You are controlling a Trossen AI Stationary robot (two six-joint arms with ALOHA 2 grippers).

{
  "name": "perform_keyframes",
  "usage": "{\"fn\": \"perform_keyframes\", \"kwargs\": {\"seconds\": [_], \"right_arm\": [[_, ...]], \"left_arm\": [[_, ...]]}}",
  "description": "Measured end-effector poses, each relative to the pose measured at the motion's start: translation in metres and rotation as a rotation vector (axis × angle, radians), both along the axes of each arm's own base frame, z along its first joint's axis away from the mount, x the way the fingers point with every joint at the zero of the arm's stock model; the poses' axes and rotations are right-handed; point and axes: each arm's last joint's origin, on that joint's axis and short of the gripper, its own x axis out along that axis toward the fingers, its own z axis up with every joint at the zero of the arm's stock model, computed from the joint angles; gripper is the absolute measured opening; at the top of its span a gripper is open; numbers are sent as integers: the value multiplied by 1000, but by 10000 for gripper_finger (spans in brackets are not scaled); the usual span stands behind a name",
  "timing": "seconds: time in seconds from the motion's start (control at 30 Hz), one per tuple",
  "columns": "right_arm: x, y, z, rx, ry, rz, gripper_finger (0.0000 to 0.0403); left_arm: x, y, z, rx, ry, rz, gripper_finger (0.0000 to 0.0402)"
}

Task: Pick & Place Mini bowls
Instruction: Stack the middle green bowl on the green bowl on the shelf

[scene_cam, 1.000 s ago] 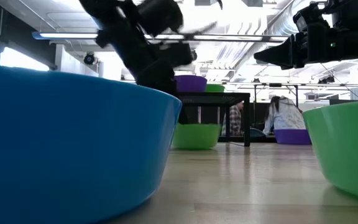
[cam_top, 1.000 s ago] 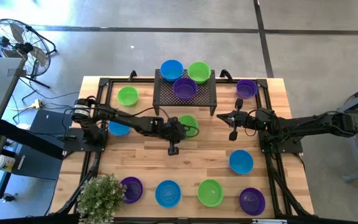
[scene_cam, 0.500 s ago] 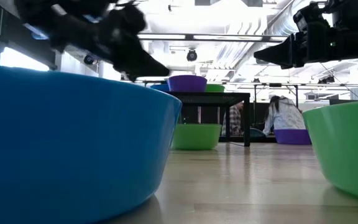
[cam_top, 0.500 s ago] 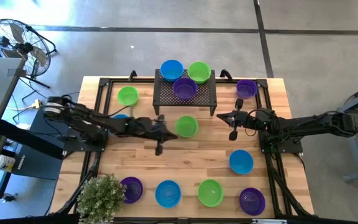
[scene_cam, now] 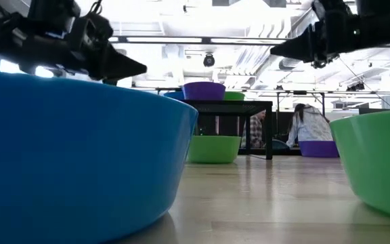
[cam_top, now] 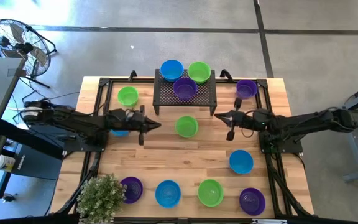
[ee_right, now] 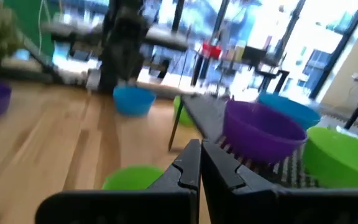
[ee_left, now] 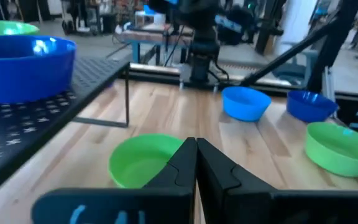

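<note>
Several mini bowls in green, blue and purple stand on the wooden table. A blue one [cam_top: 171,69], a green one [cam_top: 199,71] and a purple one [cam_top: 184,88] sit on the black perforated rack [cam_top: 166,99]. A green bowl [cam_top: 186,126] stands alone on its base just in front of the rack. My left gripper [cam_top: 158,124] is shut and level, to the left of that bowl [ee_left: 145,160] and clear of it. My right gripper [cam_top: 219,116] is also shut and level, to the bowl's right and above the table.
A row of bowls lines the near edge: purple [cam_top: 131,188], blue [cam_top: 168,193], green [cam_top: 210,192], purple [cam_top: 252,201]. More bowls stand at the left [cam_top: 128,96] and right [cam_top: 241,162]. A potted plant [cam_top: 101,194] sits at the near left corner. Black frame rails [cam_top: 98,93] run along both sides.
My left gripper has drawn back from the middle green bowl toward the table's left edge and tipped up from a downward slant to level, staying shut. The green bowl has stayed where it was. My right gripper has risen a little.
</note>
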Motion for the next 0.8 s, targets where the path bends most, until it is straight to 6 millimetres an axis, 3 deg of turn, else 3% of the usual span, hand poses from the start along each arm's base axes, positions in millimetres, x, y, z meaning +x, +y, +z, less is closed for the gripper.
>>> {"fn": "perform_keyframes", "kwargs": {"seconds": [0.33,0.6,0.8], "right_arm": [[46,17,26,56,292,11,0],[102,23,24,77,602,13,24],[132,5,17,401,696,-281,77]], "left_arm": [[-16,22,-10,4,-5,34,0],[-16,22,-12,1,3,26,0],[-16,21,-12,-8,6,18,0]]}}
